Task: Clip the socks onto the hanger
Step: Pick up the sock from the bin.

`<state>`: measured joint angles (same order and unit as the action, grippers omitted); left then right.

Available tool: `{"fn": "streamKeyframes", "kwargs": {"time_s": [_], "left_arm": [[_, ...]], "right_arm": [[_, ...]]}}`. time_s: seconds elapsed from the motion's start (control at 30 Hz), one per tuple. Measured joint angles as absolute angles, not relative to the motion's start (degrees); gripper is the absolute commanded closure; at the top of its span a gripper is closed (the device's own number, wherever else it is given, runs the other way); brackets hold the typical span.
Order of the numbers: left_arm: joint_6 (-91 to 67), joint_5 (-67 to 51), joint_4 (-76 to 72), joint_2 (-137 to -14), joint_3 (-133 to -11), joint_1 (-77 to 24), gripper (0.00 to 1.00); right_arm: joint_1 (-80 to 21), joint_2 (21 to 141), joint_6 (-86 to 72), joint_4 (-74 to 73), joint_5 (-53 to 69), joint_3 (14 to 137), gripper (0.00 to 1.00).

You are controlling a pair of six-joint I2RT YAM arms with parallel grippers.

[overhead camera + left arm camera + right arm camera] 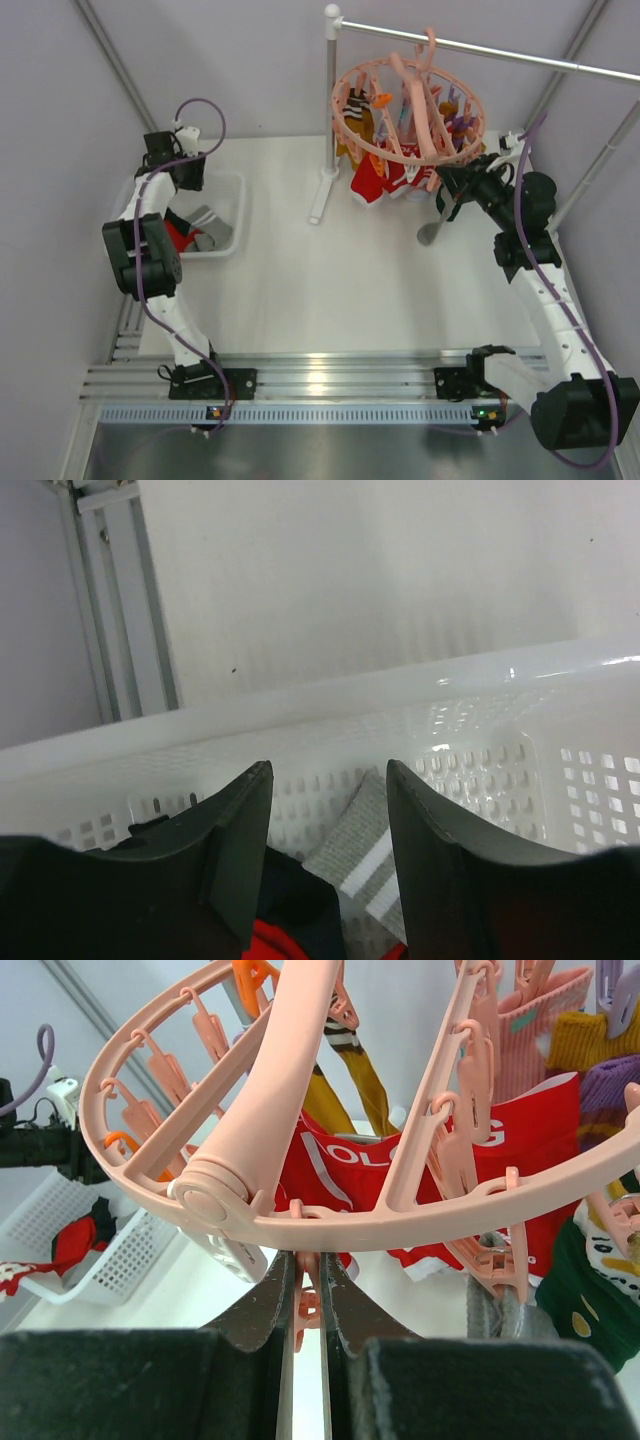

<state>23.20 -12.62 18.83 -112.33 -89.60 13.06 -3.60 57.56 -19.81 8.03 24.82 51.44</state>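
Socks in red, mustard and green hang clipped under the pink hanger, which is hooked on the rail at the back of the surface, just right of centre. The right jaws are clenched on one dangling clip just below the hanger's rim. The left jaws stand released above the white basket at the far left, over a grey sock with white stripes lying beside a red sock.
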Motion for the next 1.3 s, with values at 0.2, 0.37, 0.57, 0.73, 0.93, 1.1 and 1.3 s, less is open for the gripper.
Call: {"fn": "streamKeyframes", "kwargs": {"time_s": [0.2, 0.37, 0.57, 0.73, 0.93, 1.1, 1.3], "left_arm": [[8.5, -3.5, 21.6, -111.3, -88.8, 12.1, 0.49], [-4.8, 4.6, 27.4, -111.3, -87.7, 11.9, 0.5], [-14.0, 8.6, 29.8, -112.8, -87.5, 11.8, 0.5], [-18.2, 8.9, 30.2, -115.6, -86.9, 10.7, 0.48], [-21.1, 9.6, 30.1, -117.2, -85.8, 9.3, 0.49], [-23.0, 10.1, 29.7, -117.6, -85.9, 9.3, 0.65], [-23.0, 8.8, 28.9, -117.7, -85.9, 9.3, 1.0]], "right_arm": [[-3.6, 57.5, -19.7, 7.9, 24.7, 51.4, 1.0], [-3.6, 57.5, -19.6, 7.8, 24.6, 51.4, 1.0], [-3.6, 57.5, -19.5, 7.6, 24.4, 51.4, 1.0], [-3.6, 57.4, -19.5, 7.6, 24.2, 51.4, 1.0], [-3.6, 57.4, -19.5, 7.5, 24.0, 51.4, 1.0], [-3.6, 57.4, -19.5, 7.4, 24.0, 51.4, 1.0], [-3.6, 57.4, -19.5, 7.4, 23.8, 51.4, 1.0]]}}
